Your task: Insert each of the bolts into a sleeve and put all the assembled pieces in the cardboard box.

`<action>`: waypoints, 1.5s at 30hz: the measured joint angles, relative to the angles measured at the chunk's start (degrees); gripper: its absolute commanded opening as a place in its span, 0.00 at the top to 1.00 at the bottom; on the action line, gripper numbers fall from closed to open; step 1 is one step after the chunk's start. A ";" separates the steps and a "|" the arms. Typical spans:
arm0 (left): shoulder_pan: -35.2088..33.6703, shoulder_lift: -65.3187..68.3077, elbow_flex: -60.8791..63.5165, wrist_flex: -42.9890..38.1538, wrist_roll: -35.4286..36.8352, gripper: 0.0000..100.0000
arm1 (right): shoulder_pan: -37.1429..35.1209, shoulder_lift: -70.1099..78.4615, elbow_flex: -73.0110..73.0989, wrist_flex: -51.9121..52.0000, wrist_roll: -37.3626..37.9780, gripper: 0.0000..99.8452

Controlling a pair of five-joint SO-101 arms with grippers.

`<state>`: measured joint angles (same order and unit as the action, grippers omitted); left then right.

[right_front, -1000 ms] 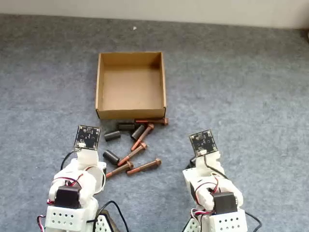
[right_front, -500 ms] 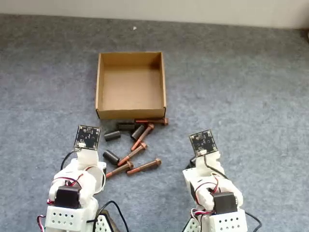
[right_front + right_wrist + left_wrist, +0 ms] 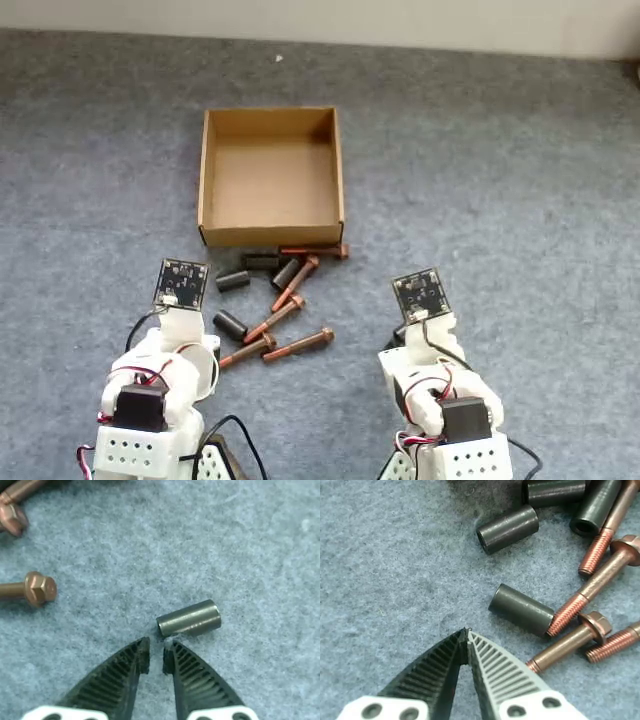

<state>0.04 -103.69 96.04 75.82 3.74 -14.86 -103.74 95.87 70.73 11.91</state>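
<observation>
my left hand [image 3: 467, 634] is closed, tips touching, and holds nothing. it hangs over the grey counter [image 3: 380, 555], near a dark sleeve [image 3: 521, 609] that lies on its side. a bolt [image 3: 592, 582] lies with its thread end right at that sleeve.

my right hand [image 3: 155, 655] is almost closed, with a thin gap between the tips, and it holds nothing too. a lone sleeve [image 3: 189, 618] lies on its side just past those tips.

from up high, the box [image 3: 204, 170] sits open on the counter, past my arms. the other bolts [image 3: 297, 345] and sleeves [image 3: 232, 280] lie loose in a bunch between the box and my left arm. one bolt lies just beside the box's near wall.
</observation>
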 measured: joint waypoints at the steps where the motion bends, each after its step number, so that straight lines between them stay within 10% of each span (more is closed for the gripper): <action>1: 0.00 0.00 0.00 0.00 0.00 0.98 | 0.00 0.00 0.00 0.00 0.00 0.95; 30: 0.00 0.00 0.00 0.00 0.00 0.98 | 8.26 0.00 -0.09 0.00 0.09 0.95; 45: 0.00 0.00 0.00 0.00 0.00 0.98 | 13.54 19.87 -34.29 8.79 -11.60 0.91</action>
<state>0.04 -103.69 96.04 75.82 3.74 -1.32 -83.87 61.58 79.52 0.31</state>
